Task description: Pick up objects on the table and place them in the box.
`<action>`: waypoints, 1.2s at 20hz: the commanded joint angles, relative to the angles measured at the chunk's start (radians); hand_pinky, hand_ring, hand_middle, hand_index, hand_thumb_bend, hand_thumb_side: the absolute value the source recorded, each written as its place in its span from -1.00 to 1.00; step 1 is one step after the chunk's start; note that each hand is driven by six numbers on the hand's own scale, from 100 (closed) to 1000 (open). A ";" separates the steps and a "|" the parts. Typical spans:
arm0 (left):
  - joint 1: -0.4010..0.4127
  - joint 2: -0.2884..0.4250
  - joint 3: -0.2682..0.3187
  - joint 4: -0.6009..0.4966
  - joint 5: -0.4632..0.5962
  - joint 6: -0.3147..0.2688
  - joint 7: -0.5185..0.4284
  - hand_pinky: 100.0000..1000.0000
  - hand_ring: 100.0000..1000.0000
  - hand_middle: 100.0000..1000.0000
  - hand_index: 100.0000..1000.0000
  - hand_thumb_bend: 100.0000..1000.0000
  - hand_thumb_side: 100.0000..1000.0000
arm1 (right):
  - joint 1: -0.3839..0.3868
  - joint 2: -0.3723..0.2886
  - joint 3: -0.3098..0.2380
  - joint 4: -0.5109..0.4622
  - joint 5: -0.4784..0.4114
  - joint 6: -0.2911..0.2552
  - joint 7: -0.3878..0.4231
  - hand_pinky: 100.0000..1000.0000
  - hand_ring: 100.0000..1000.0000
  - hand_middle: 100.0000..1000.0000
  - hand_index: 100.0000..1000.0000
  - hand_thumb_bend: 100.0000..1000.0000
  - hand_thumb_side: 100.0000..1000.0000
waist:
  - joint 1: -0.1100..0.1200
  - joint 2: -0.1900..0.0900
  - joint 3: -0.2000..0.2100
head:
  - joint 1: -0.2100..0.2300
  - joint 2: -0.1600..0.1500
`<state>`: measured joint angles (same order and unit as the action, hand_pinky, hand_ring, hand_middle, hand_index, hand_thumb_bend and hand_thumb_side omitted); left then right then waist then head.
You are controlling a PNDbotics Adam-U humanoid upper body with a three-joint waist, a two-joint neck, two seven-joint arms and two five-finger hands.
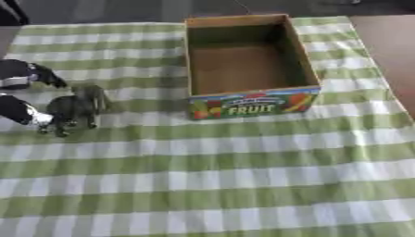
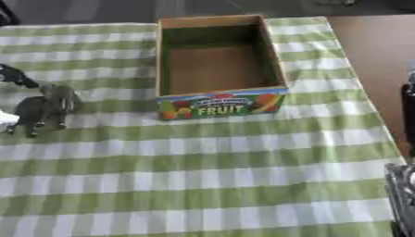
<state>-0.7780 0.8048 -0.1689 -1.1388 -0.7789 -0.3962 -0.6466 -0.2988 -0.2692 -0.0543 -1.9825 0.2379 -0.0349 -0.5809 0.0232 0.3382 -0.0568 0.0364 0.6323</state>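
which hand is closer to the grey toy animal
Left. The left hand is right at the grey toy animal, its fingers on either side of it. The right arm shows only at the right edge, far off.

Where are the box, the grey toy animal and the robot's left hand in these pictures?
box (image 1: 247,102): left eye view, on its printed front wall.
toy animal (image 1: 71,107): left eye view, on its grey body.
left hand (image 1: 45,75): left eye view, on a dark finger near the toy.

The box (image 1: 249,65) sits toward the back of the desk (image 1: 243,176), with a toy animal (image 1: 74,109) to its left, near the left hand (image 1: 20,92).
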 commanded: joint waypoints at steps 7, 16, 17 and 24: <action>-0.022 0.005 -0.012 -0.015 -0.049 -0.028 0.017 0.69 0.67 0.55 0.76 -0.34 0.12 | -0.009 -0.010 0.000 -0.018 -0.007 -0.003 0.007 0.70 0.45 0.25 0.56 -1.00 0.23 | 0.003 -0.014 -0.005 | -0.003 0.003; -0.026 -0.013 -0.020 -0.013 -0.042 -0.018 0.063 0.60 0.62 0.54 0.68 -0.60 0.02 | -0.008 -0.007 0.001 -0.018 -0.009 -0.002 0.009 0.71 0.45 0.24 0.57 -1.00 0.23 | 0.004 -0.012 -0.009 | -0.003 0.001; -0.027 -0.014 -0.021 -0.014 -0.032 -0.018 0.057 0.60 0.61 0.54 0.69 -0.59 0.03 | -0.008 -0.007 0.001 -0.018 -0.009 -0.002 0.009 0.71 0.45 0.24 0.57 -1.00 0.23 | 0.004 -0.012 -0.009 | -0.003 0.002; -0.026 -0.018 -0.022 -0.021 0.029 -0.011 0.020 0.50 0.51 0.51 0.63 -0.58 -0.27 | -0.006 -0.005 0.002 -0.018 -0.011 -0.002 0.012 0.71 0.45 0.24 0.57 -1.00 0.23 | 0.007 -0.012 -0.010 | -0.003 0.002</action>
<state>-0.7847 0.7646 -0.1943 -1.1444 -0.7639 -0.4085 -0.6198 -0.2988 -0.2656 -0.0533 -1.9825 0.2341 -0.0348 -0.5723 0.0291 0.3442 -0.0671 0.0353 0.6322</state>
